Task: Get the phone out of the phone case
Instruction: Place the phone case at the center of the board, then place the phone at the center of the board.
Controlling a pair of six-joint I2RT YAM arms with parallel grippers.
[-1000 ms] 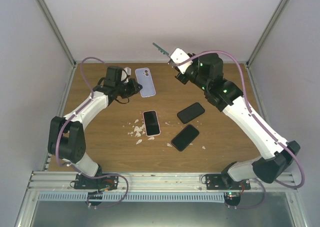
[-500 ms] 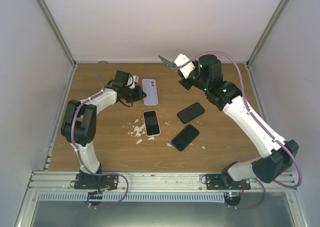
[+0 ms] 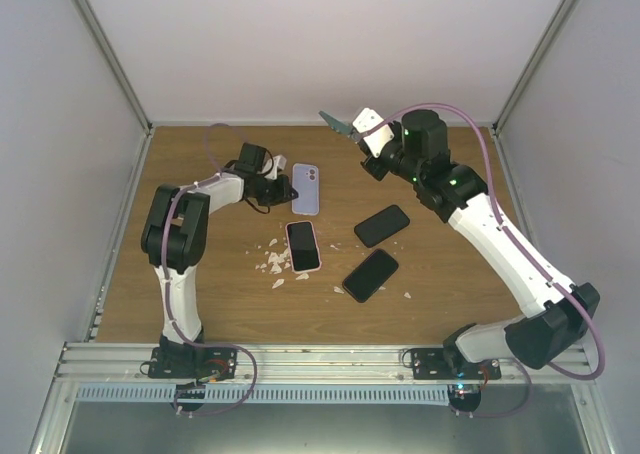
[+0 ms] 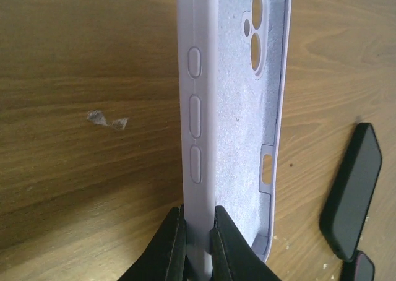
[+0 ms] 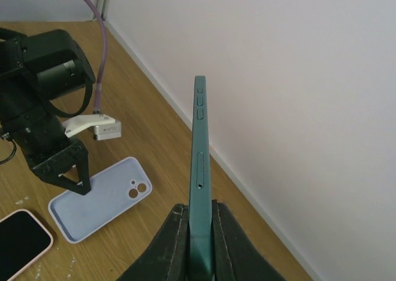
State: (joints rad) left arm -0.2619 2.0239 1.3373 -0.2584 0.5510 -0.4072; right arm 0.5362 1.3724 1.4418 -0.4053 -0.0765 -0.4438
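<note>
Two firm grips, phone and case well apart

Left gripper (image 4: 198,231) is clamped tight on one long side wall of the empty lavender case (image 4: 247,108), which lies lining-up on the table (image 3: 200,274) toward the far side. Right gripper (image 5: 198,225) is closed on the lower end of the teal phone (image 5: 200,163), held edge-on up in the air near the back wall. Closer in, a pink-cased phone (image 3: 302,245) and two black phones (image 3: 381,225) rest on the wood beside white scraps (image 3: 272,262)
</note>
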